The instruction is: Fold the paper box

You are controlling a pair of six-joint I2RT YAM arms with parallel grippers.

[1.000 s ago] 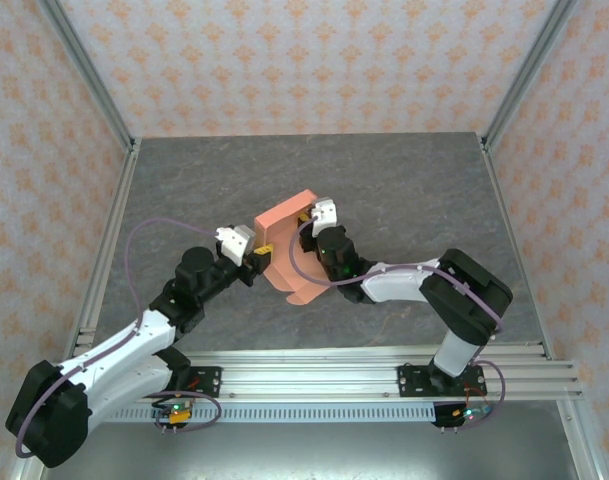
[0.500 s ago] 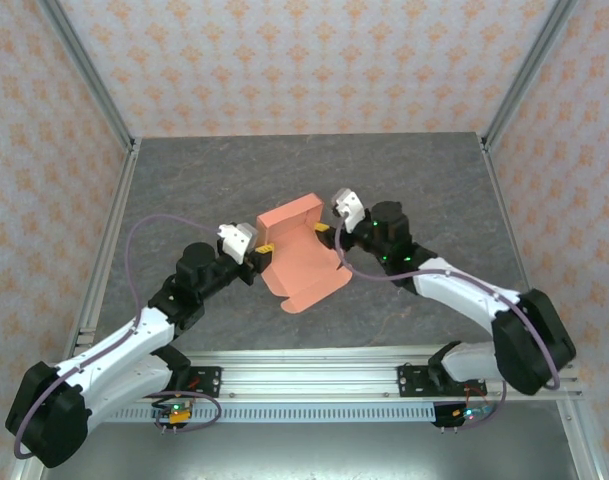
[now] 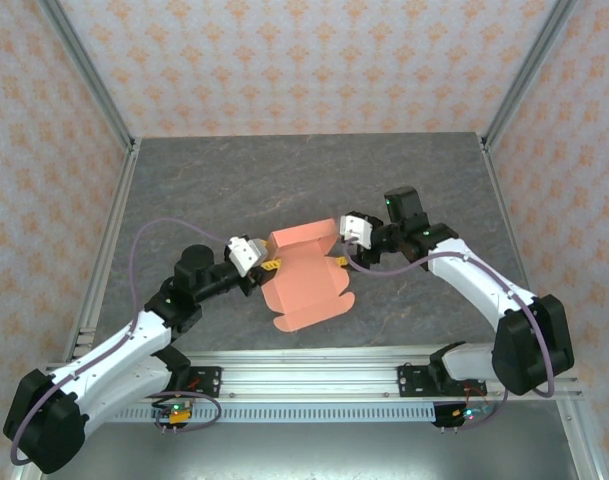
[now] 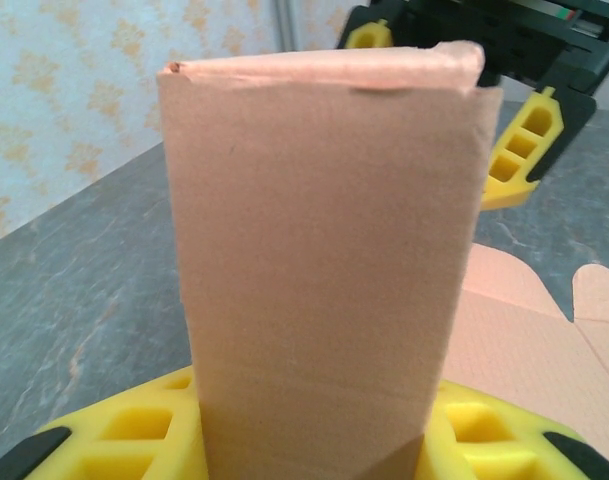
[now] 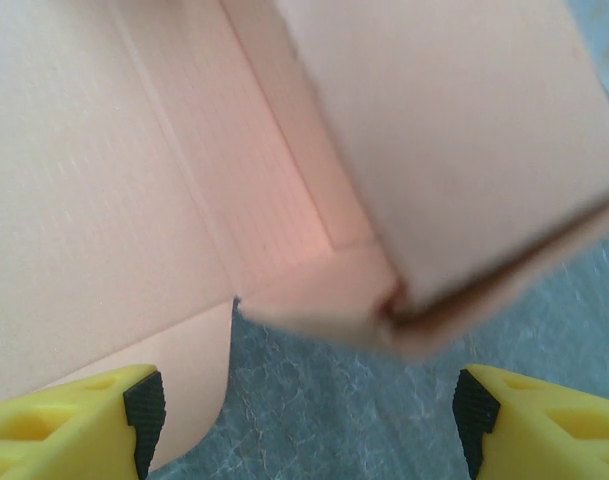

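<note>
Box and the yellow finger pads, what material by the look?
paper box: thin salmon card, matte, faint ribbed texture, so maybe fine corrugated board.
finger pads: yellow, matte, moulded hollow cells; plastic or rubber, can't tell which.

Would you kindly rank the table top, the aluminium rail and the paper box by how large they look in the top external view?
1. table top, by far the largest.
2. aluminium rail, long and narrow; it lies nearer the camera, which may flatter it.
3. paper box, clearly the smallest.
</note>
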